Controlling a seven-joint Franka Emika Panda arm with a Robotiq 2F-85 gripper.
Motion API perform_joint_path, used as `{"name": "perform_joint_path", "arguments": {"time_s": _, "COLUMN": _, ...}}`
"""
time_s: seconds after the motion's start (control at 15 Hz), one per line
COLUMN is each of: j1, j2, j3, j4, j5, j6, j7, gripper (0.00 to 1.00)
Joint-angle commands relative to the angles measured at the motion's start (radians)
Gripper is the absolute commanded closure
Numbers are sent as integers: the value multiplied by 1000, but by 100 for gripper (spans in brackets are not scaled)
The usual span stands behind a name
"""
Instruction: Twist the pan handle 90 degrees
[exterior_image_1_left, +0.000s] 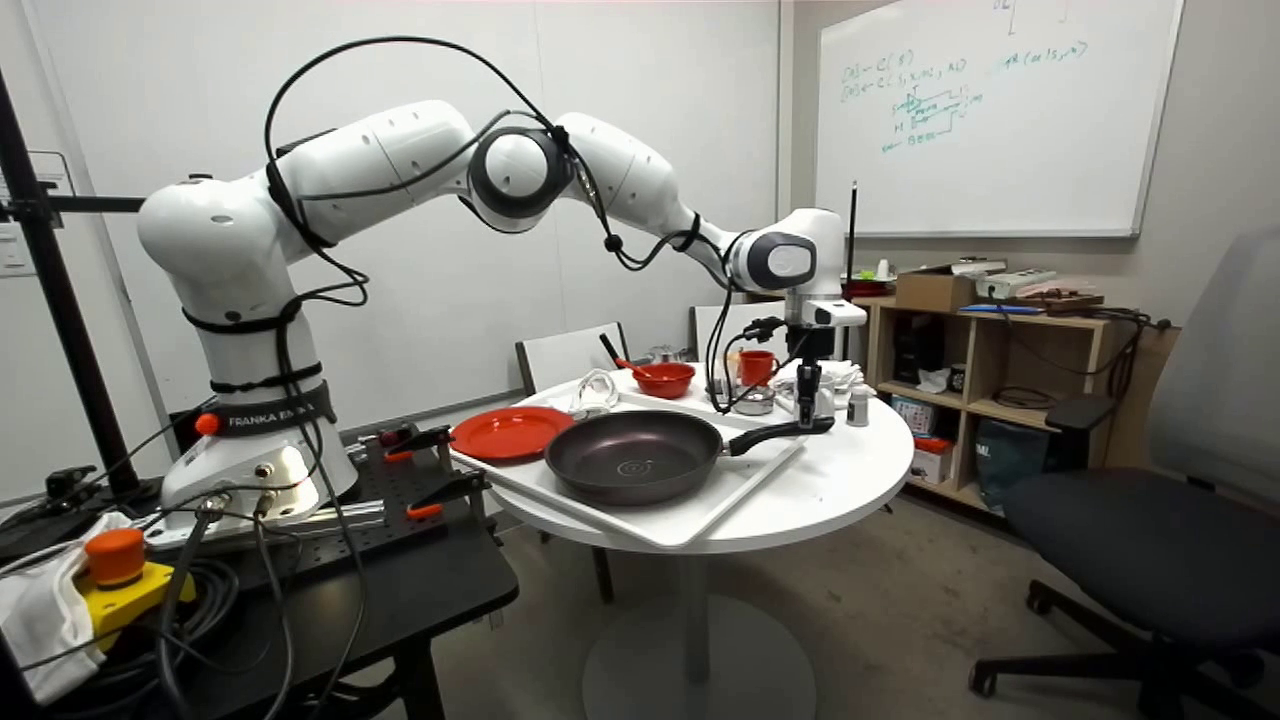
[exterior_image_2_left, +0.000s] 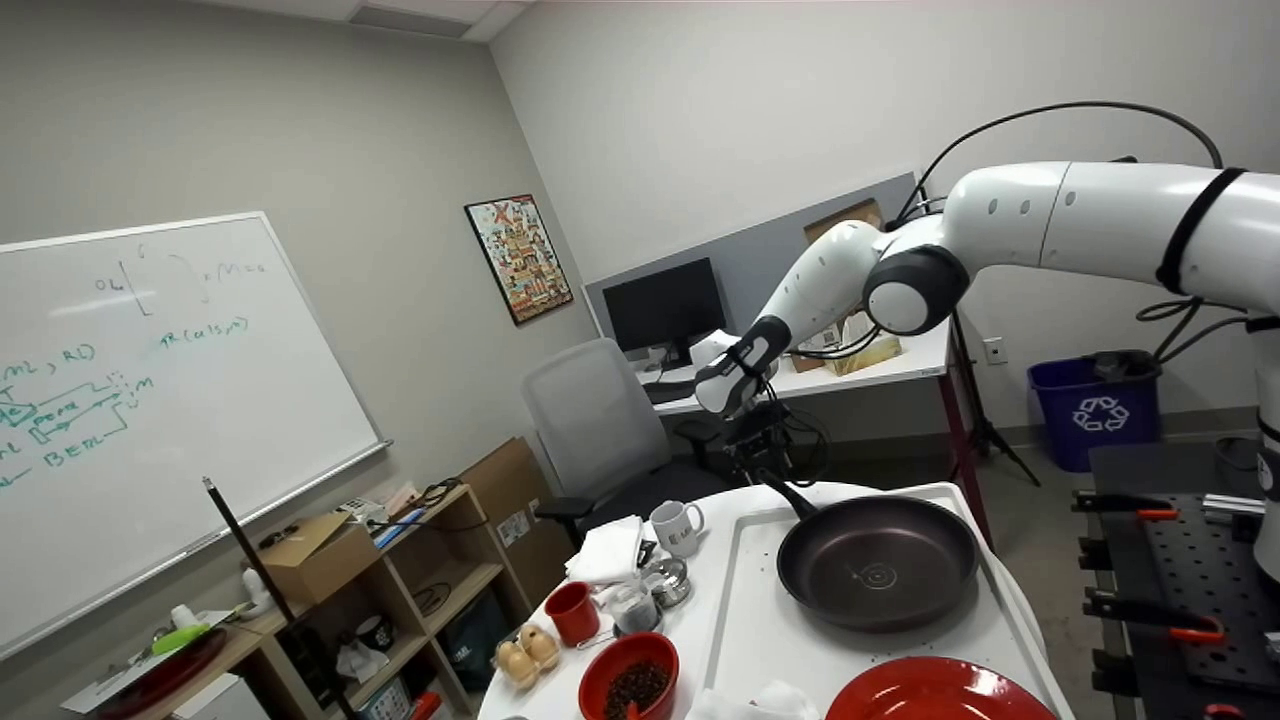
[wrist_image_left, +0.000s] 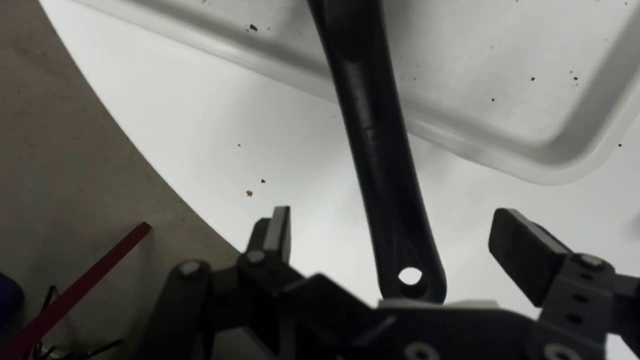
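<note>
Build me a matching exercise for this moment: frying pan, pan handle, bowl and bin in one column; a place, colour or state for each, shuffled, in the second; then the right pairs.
1. frying pan
2. pan handle
3. bowl
4. bin

A. between the open jaws in the wrist view
B. blue, with a recycling symbol
C. round and dark, on the white tray
D. red, holding dark contents

Right pairs: 1-C, 2-A, 3-D, 4-B

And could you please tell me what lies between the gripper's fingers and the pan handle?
In the wrist view, only white tabletop shows on either side, between the pan handle and the fingers of the open gripper.
</note>
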Motion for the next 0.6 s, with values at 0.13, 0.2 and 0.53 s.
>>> {"name": "perform_joint_path", "arguments": {"time_s": 0.13, "j1": 0, "j2": 42, "j3": -1, "j4": 69, "j5": -38, "j6": -21, "j7": -111, "gripper": 0}}
{"name": "perform_joint_path", "arguments": {"time_s": 0.2, "j1": -1, "j2": 45, "j3": 0, "j4": 73, "j5": -37, "j6": -21, "j7": -125, "gripper": 0}}
{"name": "perform_joint_path", "arguments": {"time_s": 0.53, "j1": -7, "j2": 62, "j3": 1, "j4": 95, "j5": -29, "j6": -27, "j7": -171, "gripper": 0}}
